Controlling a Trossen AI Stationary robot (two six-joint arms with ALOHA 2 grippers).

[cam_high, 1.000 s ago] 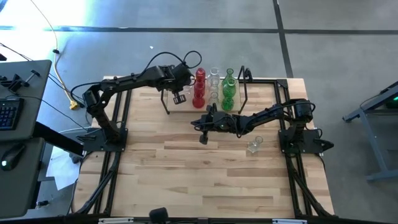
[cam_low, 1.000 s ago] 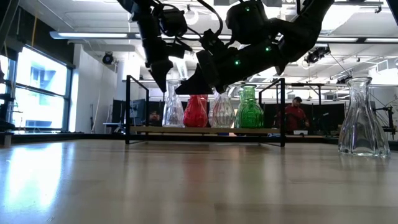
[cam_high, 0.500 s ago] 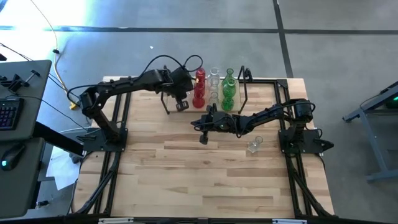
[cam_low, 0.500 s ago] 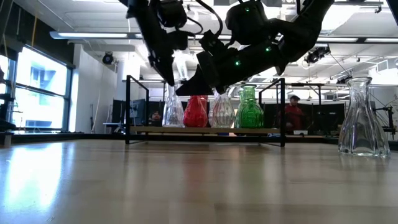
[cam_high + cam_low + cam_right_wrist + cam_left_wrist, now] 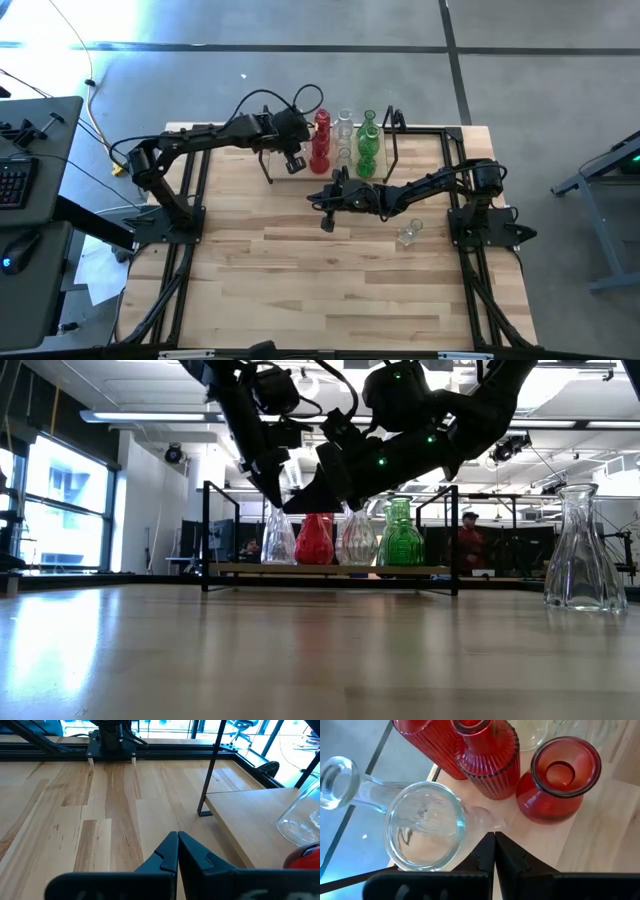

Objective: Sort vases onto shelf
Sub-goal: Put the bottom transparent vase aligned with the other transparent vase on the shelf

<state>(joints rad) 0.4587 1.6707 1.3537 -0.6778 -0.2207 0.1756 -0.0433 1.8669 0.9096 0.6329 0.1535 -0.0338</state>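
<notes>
step: we are judging ourselves between picks | left gripper (image 5: 292, 160) hovering shut, empty, upper centre over shelf (image 5: 375, 172) | right gripper (image 5: 325, 222) shut, empty, mid-frame | next: opening for the clear vase (image 5: 407, 235) standing right of centre

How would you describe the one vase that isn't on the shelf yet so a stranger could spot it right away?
Start at the wooden table and find the right arm's base at its right edge. Just in front of that arm, apart from the shelf with its red and green vases, stands a lone clear glass vase. It is the only vase standing directly on the tabletop, with nothing beside it.
</notes>
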